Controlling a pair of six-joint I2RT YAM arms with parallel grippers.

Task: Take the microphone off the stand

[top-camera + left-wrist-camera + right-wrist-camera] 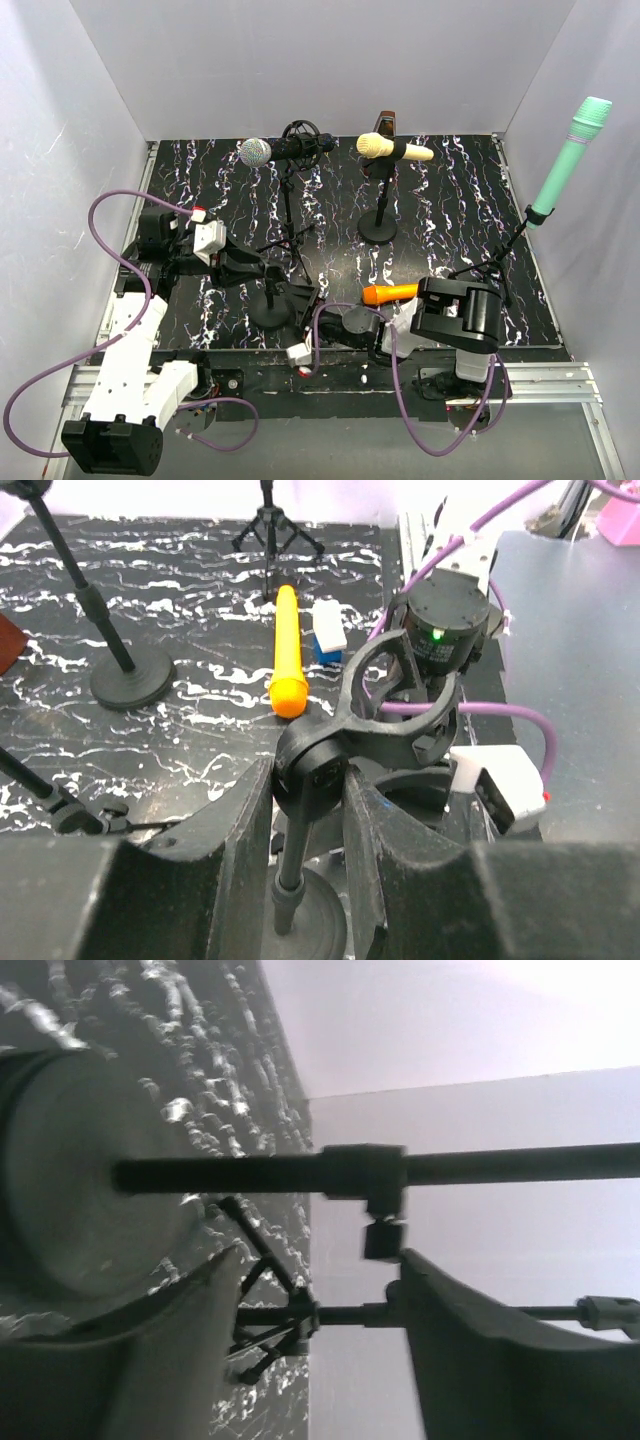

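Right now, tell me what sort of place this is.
Most likely a lab robot test cell, not a studio: plain white walls box in a black marbled tabletop, the left arm and right arm mount on a metal rail at its near edge, and a green microphone and yellow microphone sit on stands.

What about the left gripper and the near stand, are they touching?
Touching. The left wrist view shows the left gripper shut on the stand, both fingers pressed against its joint.

Black marbled table (440, 220) carries a flat-lying orange microphone (390, 293); a stand (272, 312) too.
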